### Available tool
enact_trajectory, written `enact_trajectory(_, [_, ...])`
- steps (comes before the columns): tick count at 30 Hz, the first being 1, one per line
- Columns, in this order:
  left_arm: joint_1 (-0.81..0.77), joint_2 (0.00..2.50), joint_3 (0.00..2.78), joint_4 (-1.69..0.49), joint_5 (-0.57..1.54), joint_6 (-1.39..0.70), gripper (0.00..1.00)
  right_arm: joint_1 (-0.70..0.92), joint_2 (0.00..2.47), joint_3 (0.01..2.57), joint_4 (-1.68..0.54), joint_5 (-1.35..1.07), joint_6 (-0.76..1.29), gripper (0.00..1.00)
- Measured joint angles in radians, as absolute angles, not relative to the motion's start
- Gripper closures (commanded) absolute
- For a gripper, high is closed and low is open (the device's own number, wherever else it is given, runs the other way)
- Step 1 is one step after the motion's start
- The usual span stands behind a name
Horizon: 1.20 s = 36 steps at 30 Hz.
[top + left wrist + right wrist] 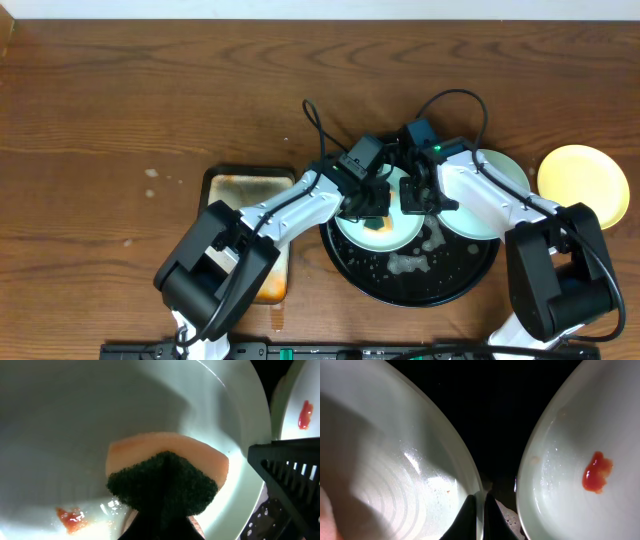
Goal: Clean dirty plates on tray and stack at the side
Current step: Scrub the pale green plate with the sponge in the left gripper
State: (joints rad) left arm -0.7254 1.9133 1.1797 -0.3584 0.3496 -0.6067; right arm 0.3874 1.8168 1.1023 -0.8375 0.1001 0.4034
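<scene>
Mint plate (385,460) rim pinched between the right fingers (462,522).

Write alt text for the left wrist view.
A sponge, peach with a dark green scouring face, is pinched in the left gripper on a pale plate. A red smear lies on the plate beside it; a second smeared plate shows at the upper right.

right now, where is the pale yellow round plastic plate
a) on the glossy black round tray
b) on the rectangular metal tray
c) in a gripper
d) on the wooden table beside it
d: the pale yellow round plate lies on the wooden table, off the glossy black round tray
</scene>
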Motion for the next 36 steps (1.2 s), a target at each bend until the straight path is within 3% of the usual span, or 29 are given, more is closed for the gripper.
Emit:
enact_trajectory(9, [-0.728,1.961,1.214,-0.415,0.309,-0.614,0.92,0.387,1.817,1.102,-0.838,0.101,0.403,0.99])
enact_trajectory(22, [-0.591,1.968,1.262,-0.651,0.300,-0.702,0.92,0.387,1.817,1.102,-0.840,0.101,0.403,0.99])
enact_trajectory(36, [-0.551,1.900,1.387,-0.922,0.182,-0.676,0.92,0.387,1.817,1.105,-0.850,0.105,0.377,0.99])
